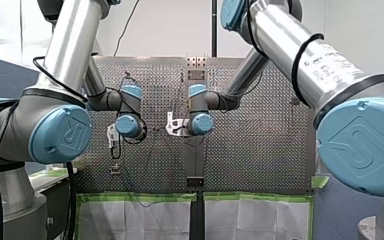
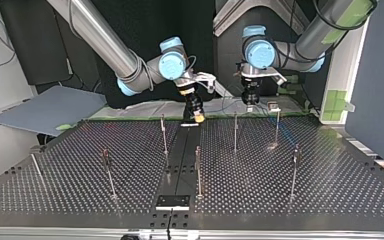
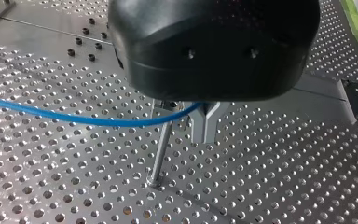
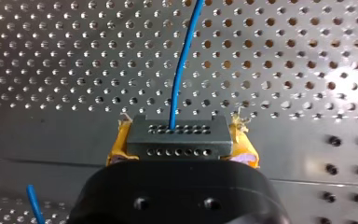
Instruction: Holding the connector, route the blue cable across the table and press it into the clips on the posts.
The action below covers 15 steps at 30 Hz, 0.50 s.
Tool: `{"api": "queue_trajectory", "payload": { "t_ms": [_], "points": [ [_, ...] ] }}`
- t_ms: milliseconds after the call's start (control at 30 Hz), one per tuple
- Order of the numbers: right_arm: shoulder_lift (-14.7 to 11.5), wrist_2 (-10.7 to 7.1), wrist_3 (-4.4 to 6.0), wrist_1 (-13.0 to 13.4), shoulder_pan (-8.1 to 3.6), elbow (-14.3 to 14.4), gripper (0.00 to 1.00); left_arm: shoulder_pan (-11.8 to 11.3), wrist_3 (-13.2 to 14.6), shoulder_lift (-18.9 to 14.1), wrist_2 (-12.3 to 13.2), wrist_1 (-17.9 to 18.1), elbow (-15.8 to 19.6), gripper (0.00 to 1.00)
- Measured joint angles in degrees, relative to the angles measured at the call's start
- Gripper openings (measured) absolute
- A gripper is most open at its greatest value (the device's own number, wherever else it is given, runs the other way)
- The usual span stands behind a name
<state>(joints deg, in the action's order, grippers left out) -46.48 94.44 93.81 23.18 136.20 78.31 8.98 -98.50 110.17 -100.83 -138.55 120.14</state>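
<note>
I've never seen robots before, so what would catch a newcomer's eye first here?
The thin bright blue cable stands out first, leaving a dark grey rectangular connector clamped between the yellow pads of my right gripper. In the top view, the silver perforated metal table carries slim upright metal posts.

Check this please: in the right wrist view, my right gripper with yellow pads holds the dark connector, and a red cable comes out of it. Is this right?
Not quite. The cable is blue, not red; the right wrist view shows it. The rest stands: my right gripper, with yellow pads, holds the dark connector, and the cable comes out of it.
</note>
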Motion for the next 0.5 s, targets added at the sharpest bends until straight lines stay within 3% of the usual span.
{"api": "queue_trajectory", "payload": {
  "t_ms": [233, 500],
  "points": [
    [1.1, -0.41, 0.13, 0.4, -1.23, 0.0, 0.0, -0.2, -1.0, 0.2, 1.6, 2.3, 0.0, 0.0],
    [1.3, -1.8, 0.99, 2.2, -3.46, 0.0, 0.0, -1.0, -1.5, 0.4, 2.2, 3.6, 0.0, 0.0]
  ]
}}
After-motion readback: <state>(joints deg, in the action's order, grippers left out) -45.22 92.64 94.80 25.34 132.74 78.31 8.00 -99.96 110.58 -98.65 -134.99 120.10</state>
